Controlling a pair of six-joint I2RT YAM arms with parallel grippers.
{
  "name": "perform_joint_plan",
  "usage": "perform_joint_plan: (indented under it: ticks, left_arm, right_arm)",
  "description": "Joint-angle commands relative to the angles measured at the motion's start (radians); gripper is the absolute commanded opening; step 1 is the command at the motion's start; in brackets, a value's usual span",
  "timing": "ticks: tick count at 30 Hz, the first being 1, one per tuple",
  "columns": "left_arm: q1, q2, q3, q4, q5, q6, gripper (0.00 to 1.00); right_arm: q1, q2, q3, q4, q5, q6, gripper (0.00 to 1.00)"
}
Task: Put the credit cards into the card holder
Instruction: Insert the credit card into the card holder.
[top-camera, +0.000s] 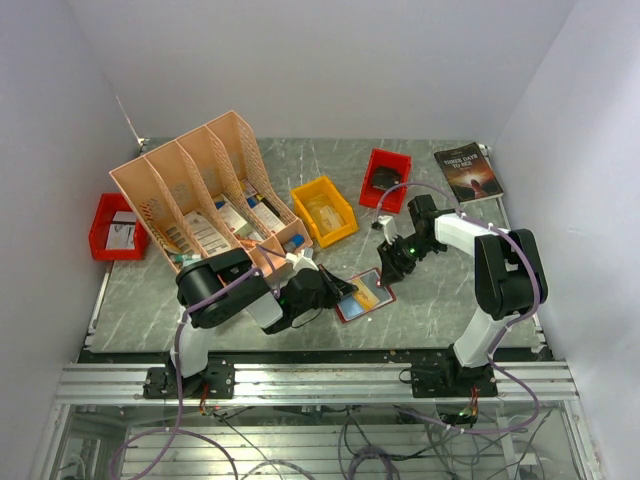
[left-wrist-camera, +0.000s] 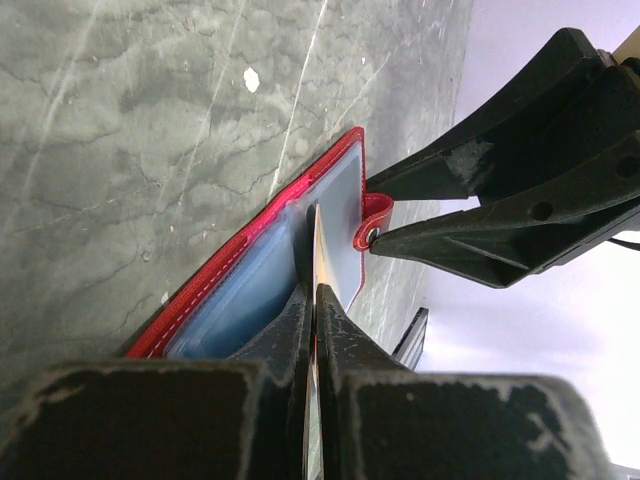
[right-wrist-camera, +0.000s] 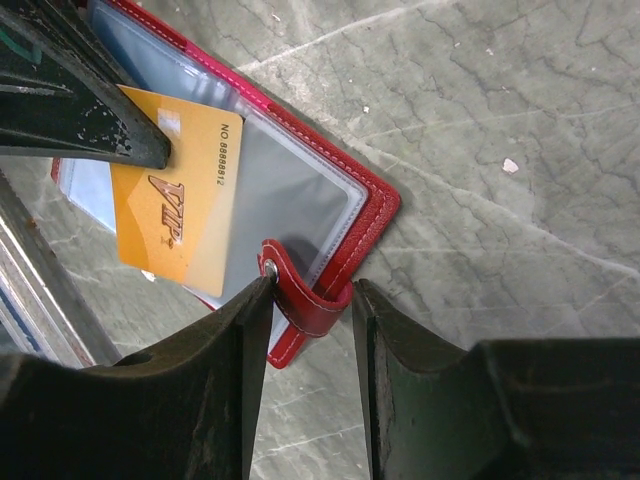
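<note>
Got the card holder (top-camera: 352, 311) lying open near the front edge of the bench (top-camera: 450, 290), about mid-way, sat right between both arms. Seeing the left gripper (left-wrist-camera: 315, 290) squeezed fully closed on the orange VIP card (right-wrist-camera: 175, 200), held edge-on just over a clear pocket, with a long side facing the snap tab (right-wrist-camera: 305, 300). Right gripper (right-wrist-camera: 312, 290) part-way closed, straddling that tab and touching the stud side; can't tell if actually pinched yet. Probably comes down to lining up the card's length with the pocket mouth. Left arm nearer for that.
</note>
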Motion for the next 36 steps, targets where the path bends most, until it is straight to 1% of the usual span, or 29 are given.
perform_joint_plan:
  ticks: [1, 12, 23, 32, 36]
  left_arm:
    - [0.007, -0.003, -0.015, -0.034, 0.036, 0.004, 0.07]
    - [0.032, 0.018, -0.012, -0.012, 0.099, 0.038, 0.07]
    - [0.042, 0.029, -0.026, 0.002, 0.133, 0.019, 0.07]
    - [0.044, 0.010, -0.006, -0.081, 0.131, -0.003, 0.07]
    - [0.045, 0.037, 0.019, -0.066, 0.144, 0.001, 0.07]
  right_arm:
    - [0.024, 0.055, -0.025, 0.005, 0.058, -0.001, 0.38]
    - [0.031, 0.066, -0.026, 0.011, 0.070, 0.003, 0.36]
    - [0.046, 0.072, -0.026, 0.018, 0.082, 0.009, 0.36]
    - [0.052, 0.069, -0.026, 0.020, 0.084, 0.013, 0.36]
    - [0.053, 0.068, -0.026, 0.020, 0.084, 0.013, 0.36]
